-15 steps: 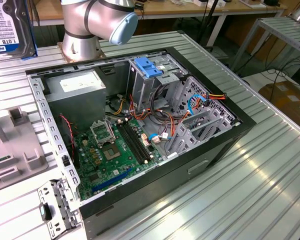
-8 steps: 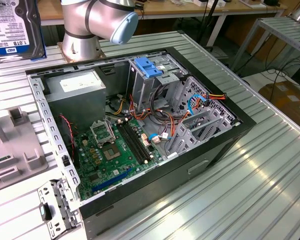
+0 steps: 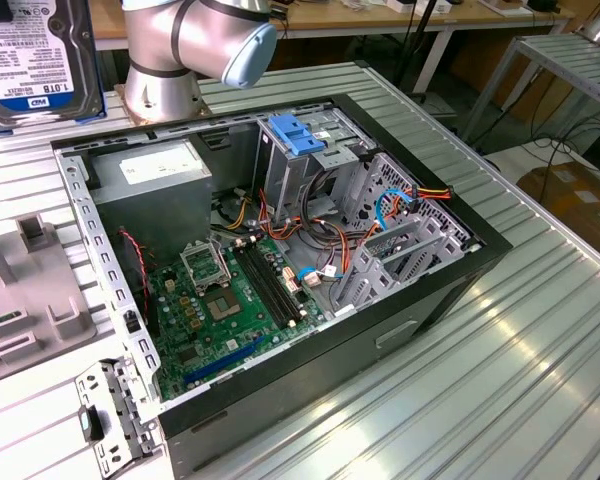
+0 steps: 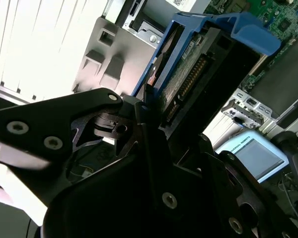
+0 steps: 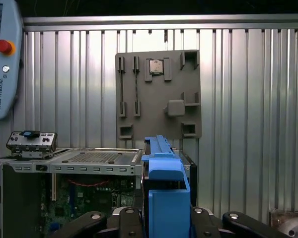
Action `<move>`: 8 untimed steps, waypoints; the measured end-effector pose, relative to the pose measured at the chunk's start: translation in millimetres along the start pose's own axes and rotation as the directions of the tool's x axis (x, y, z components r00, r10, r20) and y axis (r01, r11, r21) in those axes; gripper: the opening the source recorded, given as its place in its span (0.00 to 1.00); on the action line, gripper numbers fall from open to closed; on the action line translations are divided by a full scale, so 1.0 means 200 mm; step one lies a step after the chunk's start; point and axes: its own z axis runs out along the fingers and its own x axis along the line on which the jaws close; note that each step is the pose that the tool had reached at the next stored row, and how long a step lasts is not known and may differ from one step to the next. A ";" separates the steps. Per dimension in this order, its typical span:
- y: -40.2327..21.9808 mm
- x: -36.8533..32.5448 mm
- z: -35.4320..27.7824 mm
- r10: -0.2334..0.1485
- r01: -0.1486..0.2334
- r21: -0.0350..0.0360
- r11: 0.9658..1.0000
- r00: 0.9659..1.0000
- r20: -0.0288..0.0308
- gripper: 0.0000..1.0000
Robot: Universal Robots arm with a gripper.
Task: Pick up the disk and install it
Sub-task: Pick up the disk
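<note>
Second wrist view has my gripper (image 4: 151, 111) clamped on the disk (image 4: 188, 74): the black fingers (image 4: 97, 106) press against its sides, and its blue side rail and connector edge stick out beyond them. In the first wrist view the same grip shows from another angle, with the gripper (image 5: 166, 220) closed around the disk (image 5: 166, 186) (blue rail towards the camera, a finger on either side). Beyond it lie a grey fixture board (image 5: 159, 94) on the ribbed metal table (image 5: 248, 99), a teach pendant (image 5: 2, 54) and the edge of the open computer case (image 5: 69, 161). In the exterior view the disk (image 3: 30, 60) shows at the far left with its white label facing the camera, well apart from the drive cage (image 3: 400, 220) inside the computer case (image 3: 410, 300). My arm's base and shoulder joint (image 3: 205, 35) stand behind the case, near the grey power-supply box (image 3: 150, 180) and the light-blue latch (image 3: 292, 135). The motherboard (image 3: 220, 300) lies bare in the case floor.
</note>
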 end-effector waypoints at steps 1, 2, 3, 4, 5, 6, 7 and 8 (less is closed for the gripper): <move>-0.014 0.002 0.002 0.000 0.000 0.000 1.000 1.000 0.000 0.36; -0.024 0.003 0.004 0.000 0.000 0.000 1.000 1.000 0.000 0.36; -0.031 0.004 0.005 0.000 0.000 0.000 1.000 1.000 0.000 0.36; -0.042 0.006 0.006 0.000 0.000 -0.001 1.000 1.000 0.000 0.36; -0.052 0.007 0.008 0.000 0.000 -0.001 1.000 1.000 0.000 0.36; -0.059 0.008 0.009 0.000 0.000 -0.001 1.000 1.000 0.000 0.36; -0.066 0.009 0.010 0.000 0.000 -0.001 1.000 1.000 0.000 0.36; -0.073 0.010 0.011 0.000 0.000 -0.001 1.000 1.000 0.000 0.36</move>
